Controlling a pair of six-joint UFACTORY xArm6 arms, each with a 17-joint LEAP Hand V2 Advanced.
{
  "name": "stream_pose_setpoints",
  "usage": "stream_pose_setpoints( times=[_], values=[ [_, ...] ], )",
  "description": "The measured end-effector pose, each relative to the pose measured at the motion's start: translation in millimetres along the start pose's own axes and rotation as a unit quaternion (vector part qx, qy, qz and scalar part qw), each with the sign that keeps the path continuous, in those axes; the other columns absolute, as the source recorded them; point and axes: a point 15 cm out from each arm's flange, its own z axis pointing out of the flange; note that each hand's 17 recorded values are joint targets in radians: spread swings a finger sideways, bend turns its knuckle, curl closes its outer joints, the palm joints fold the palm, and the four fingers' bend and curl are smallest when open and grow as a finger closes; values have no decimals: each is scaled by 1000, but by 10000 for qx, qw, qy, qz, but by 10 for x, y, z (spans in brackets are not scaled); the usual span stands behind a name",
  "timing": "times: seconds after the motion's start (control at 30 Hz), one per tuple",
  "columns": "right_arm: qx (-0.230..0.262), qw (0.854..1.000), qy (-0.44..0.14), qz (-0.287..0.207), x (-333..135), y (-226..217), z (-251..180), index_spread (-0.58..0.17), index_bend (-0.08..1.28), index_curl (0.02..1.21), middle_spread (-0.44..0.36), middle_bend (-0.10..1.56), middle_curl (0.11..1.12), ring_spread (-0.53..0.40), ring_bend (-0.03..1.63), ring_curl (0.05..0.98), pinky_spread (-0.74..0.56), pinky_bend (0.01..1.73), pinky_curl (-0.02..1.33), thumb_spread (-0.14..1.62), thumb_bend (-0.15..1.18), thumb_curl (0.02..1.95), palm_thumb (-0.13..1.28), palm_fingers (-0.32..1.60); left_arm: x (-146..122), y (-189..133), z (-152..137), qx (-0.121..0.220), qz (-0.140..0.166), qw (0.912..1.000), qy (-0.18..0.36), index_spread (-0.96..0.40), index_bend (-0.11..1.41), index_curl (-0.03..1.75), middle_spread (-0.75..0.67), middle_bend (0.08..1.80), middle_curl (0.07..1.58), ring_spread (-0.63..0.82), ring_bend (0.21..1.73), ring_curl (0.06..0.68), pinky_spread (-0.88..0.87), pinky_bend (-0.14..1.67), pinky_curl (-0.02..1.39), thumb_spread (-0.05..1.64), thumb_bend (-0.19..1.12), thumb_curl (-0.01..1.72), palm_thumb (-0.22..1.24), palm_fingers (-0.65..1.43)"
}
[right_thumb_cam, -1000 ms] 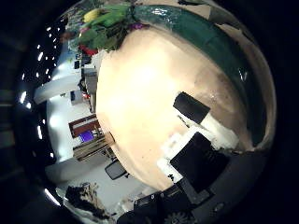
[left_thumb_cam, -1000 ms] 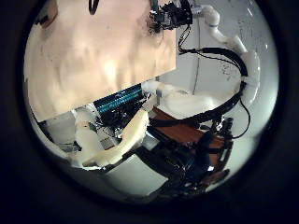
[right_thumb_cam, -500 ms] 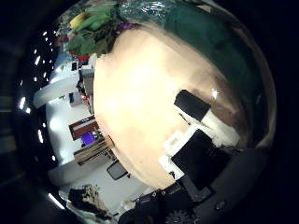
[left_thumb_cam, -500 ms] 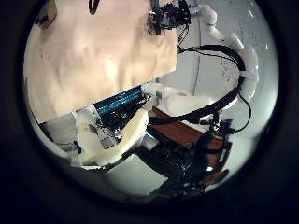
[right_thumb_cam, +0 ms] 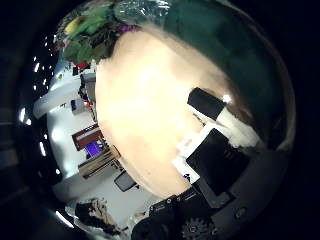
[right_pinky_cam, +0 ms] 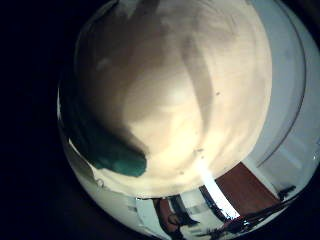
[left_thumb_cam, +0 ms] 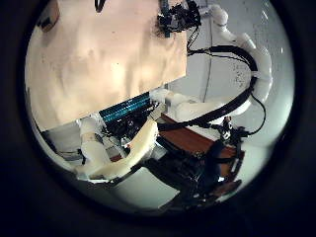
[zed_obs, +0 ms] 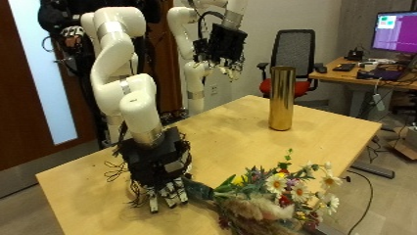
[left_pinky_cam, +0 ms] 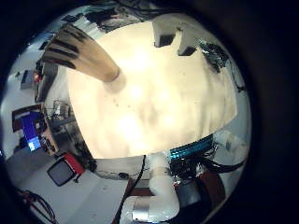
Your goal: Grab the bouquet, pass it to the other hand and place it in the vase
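Wooden table [zed_obs: 221,137], and the bouquet [zed_obs: 276,194] lies flat at its near edge, blooms toward the near right corner, stems in a teal wrap [zed_obs: 199,188] pointing back at the right hand [zed_obs: 160,176]. That hand hangs just beside the wrap end, fingers loose and pointing down at the tabletop, nothing in them.

Now the change: in the right thumb-side palm view the wrap [right_thumb_cam: 215,45] fills more of the picture than a second ago, and the flowers [right_thumb_cam: 100,22] have slid toward the rim. So the palm has crept closer to the stems, and that looks like the approach to the pick. No contact that I can make out yet.

The left hand [zed_obs: 221,44] sits high over the far edge, fingers relaxed and empty, and its palm view hardly differs from a second ago, so it appears to be waiting for the pass. The gold vase [zed_obs: 280,98] stands upright near the far right edge, well apart from the bouquet, and empty. Grasp, pass and placing all remain.
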Motion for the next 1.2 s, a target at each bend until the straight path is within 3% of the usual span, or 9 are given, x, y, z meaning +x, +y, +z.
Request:
stream_pose_setpoints(
  times=[0.33,0.7,0.83,0.9,0.93,1.07,1.1,1.2],
  values=[
    [-166,9998,54,3,3,59,50,-142,207,452,59,575,457,-68,882,196,75,519,12,1025,-26,420,688,612,-6,-8,3,4,-7,10000,1,-5,135,227,344,311,343,441,708,210,469,414,319,991,-26,296,429,28],
    [-142,9996,217,-80,-52,1,61,-150,203,472,50,575,461,-89,879,192,49,550,-6,1012,-27,419,695,597,-18,-34,-30,20,-46,10000,4,-11,139,235,312,332,340,420,718,206,472,422,317,991,-26,299,428,33],
    [-254,9993,251,-140,-106,31,20,-184,235,484,20,615,475,-127,918,198,9,559,-9,1003,-21,422,715,729,-25,-37,-39,32,-56,10000,2,-13,137,237,309,343,340,433,717,203,472,422,317,991,-26,299,428,34],
    [-247,9993,250,-153,-114,30,14,-231,248,487,-42,651,487,-190,959,208,-119,675,4,992,-20,428,738,995,-38,-34,-37,21,-67,10000,-6,-9,135,236,318,350,340,439,725,204,472,420,316,991,-26,299,428,37],
    [-234,9992,270,-166,-112,30,3,-256,279,509,-81,668,501,-216,973,230,-224,777,36,983,-16,432,758,1148,-43,-34,-38,23,-78,10000,-4,-8,133,235,314,354,341,438,729,203,473,423,315,991,-26,299,428,39],
    [-182,9986,432,-252,-84,45,-60,-315,439,611,-180,801,559,-259,1062,314,-458,955,126,934,-20,453,806,1353,-43,-34,-36,20,-75,10000,-3,-6,137,235,293,356,341,420,728,202,461,434,316,991,-26,299,428,34],
    [-199,9985,440,-260,-85,63,-78,-316,503,633,-180,857,575,-254,1088,331,-463,976,144,926,-16,461,821,1443,-44,-38,-36,23,-80,10000,-4,-6,138,236,290,358,341,425,723,200,459,436,316,991,-26,300,428,33],
    [-217,9984,435,-285,-95,129,-197,-325,703,712,-176,983,618,-235,1182,392,-458,1079,216,907,-14,483,872,1431,-44,-43,-37,22,-75,10000,-4,-6,137,235,286,362,341,412,732,201,457,437,313,991,-26,300,428,35]
  ],
)
